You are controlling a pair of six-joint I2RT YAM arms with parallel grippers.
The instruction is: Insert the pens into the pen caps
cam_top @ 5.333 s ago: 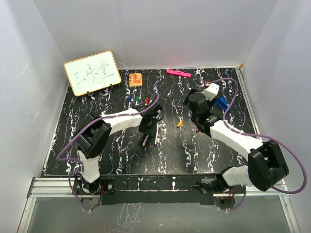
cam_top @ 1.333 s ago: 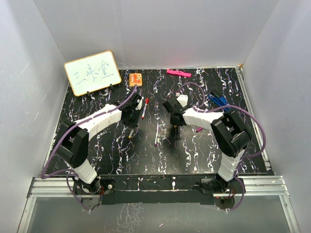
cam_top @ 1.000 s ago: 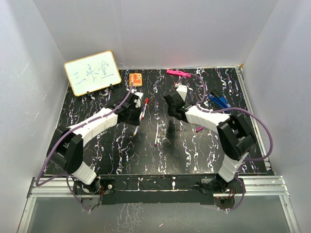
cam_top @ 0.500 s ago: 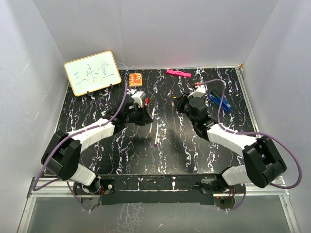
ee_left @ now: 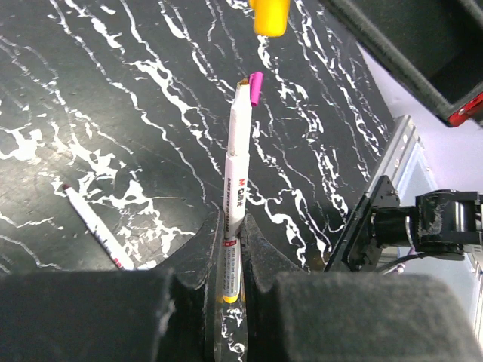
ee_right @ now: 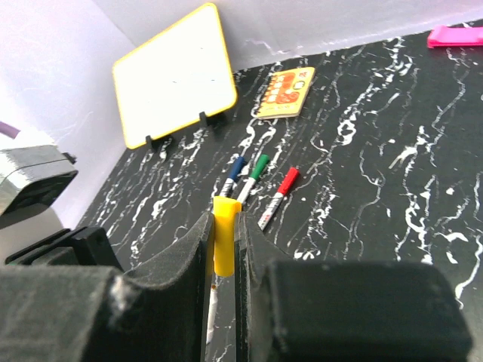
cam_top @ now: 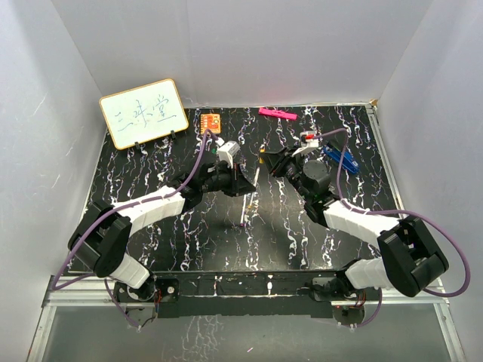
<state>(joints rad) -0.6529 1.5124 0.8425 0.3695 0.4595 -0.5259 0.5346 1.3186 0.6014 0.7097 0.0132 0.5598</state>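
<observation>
Pen lined up with cap, not yet joined.
Behind the left gripper we see three pens (ee_right: 255,172) that look already capped. Our left gripper (ee_left: 230,234) is clamped narrow on a white pen (ee_left: 236,166), its tip aimed at the yellow cap (ee_right: 224,241), near but apart. The right gripper (ee_right: 223,219) pinches that cap. One bare pen (ee_left: 94,226) lies on the table (ee_left: 113,113), waiting.

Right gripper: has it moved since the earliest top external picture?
Yes. The right gripper, holding a yellow cap, went left: from beside the blue clip to just below the pink bar in that view.
</observation>
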